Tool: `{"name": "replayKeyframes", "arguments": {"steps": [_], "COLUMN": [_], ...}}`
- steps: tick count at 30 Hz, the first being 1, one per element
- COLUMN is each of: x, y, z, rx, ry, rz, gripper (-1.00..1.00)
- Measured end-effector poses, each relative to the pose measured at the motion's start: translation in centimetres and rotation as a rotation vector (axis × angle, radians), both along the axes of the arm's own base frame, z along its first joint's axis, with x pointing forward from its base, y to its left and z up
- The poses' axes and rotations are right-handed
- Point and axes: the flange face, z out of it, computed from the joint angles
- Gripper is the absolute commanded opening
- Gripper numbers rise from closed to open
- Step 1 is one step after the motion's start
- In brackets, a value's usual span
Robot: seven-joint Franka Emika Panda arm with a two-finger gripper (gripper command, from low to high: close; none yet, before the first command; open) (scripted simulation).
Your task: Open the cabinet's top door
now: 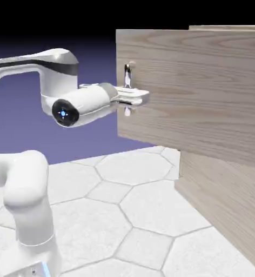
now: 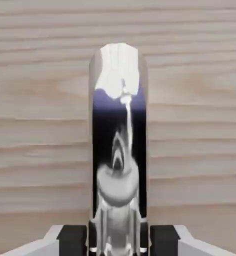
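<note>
The cabinet [image 1: 227,205] of pale wood grain fills the exterior view's right. Its top door [image 1: 194,92] stands swung out from the cabinet front, its free edge jutting well past the lower panel. A small vertical silver handle [image 1: 127,73] sits near that edge. My gripper [image 1: 131,98] reaches in level from the left and is shut on the handle. In the hand view the shiny handle [image 2: 119,125] rises upright between my two fingertips [image 2: 72,240], with my gripper [image 2: 119,244] closed around its lower part and the door's wood [image 2: 40,125] behind it.
The white arm [image 1: 27,205] rises from the lower left of the exterior view. A pale hexagon-patterned floor lies below the door. The lower panel [image 1: 221,189] stays flush with the cabinet.
</note>
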Motion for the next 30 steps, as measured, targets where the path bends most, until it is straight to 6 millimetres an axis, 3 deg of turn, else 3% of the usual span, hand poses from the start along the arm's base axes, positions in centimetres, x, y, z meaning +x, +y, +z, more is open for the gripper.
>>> {"name": "replayKeyframes", "arguments": {"steps": [15, 23, 30], "x": [-5.8, -8.3, -9.3], "y": [-10.8, -18.9, -26.4], "z": [0.0, 0.0, 0.0], "rx": [0.001, 0.001, 0.001], "ry": [0.0, 0.0, 0.0], "rz": [0.241, 0.409, 0.557], "gripper": [-1.0, -1.0, -1.0]}}
